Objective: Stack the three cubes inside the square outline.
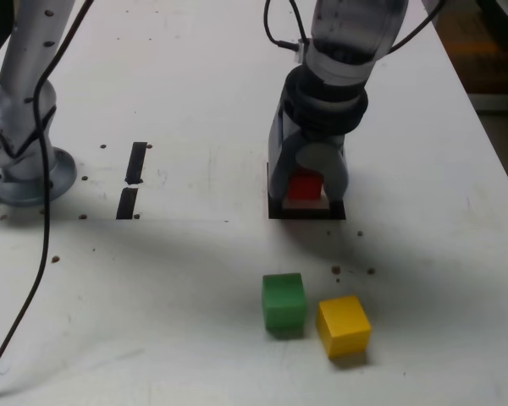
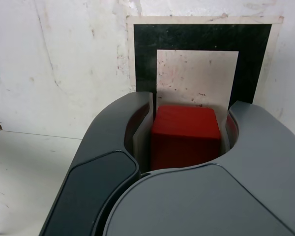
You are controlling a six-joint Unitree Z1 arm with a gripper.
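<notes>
In the exterior view, with 12 o'clock at the far top edge, the gripper (image 1: 308, 188) reaches down over the square outline (image 1: 306, 214) from between 12 and 1 o'clock, its two fingers closed about the red cube (image 1: 305, 185). The red cube shows between the fingertips, within the outline's borders as this view shows them, with a pale strip of the white centre visible on its 6 o'clock side. The green cube (image 1: 284, 302) sits on the white table (image 1: 195, 296) at 6 o'clock from the outline, well apart from it. The yellow cube (image 1: 344, 326) lies between 5 and 6 o'clock from the outline and at about 4 o'clock from the green cube, just beside it, turned at a slight angle. Two short black strips (image 1: 136, 162) lie at 9 o'clock from the outline, one nearly end to end with the other, and a round metal base (image 1: 35, 179) stands beyond them in the same direction. In the wrist view, the gripper holds the red cube by two opposite sides, the cube's plain top tilted into sight. Part of the outline's black border and white centre shows past the fingertips, while the fingers and the cube hide the rest.
</notes>
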